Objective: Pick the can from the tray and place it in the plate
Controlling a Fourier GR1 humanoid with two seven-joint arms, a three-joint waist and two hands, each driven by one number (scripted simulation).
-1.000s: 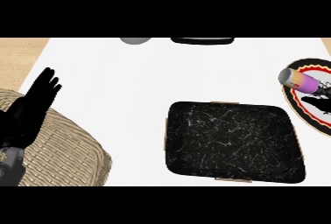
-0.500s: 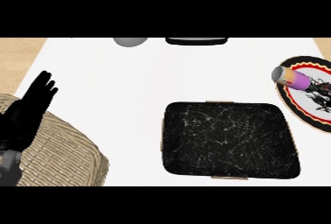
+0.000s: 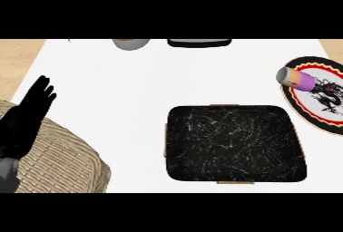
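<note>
While on plate [image 3: 316, 118], can [image 3: 296, 78] top up-left.

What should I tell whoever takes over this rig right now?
Left hand: open, resting fingers up at the view's left edge, holding nothing.
Right hand: not in view.
Can: lying on its side at the upper left rim of the plate; I cannot tell whether it overhangs the rim.
Tray: no can in it.
Done: the can is out of the tray and on the plate.
Left: probably only to check that the can is settled there.
</note>
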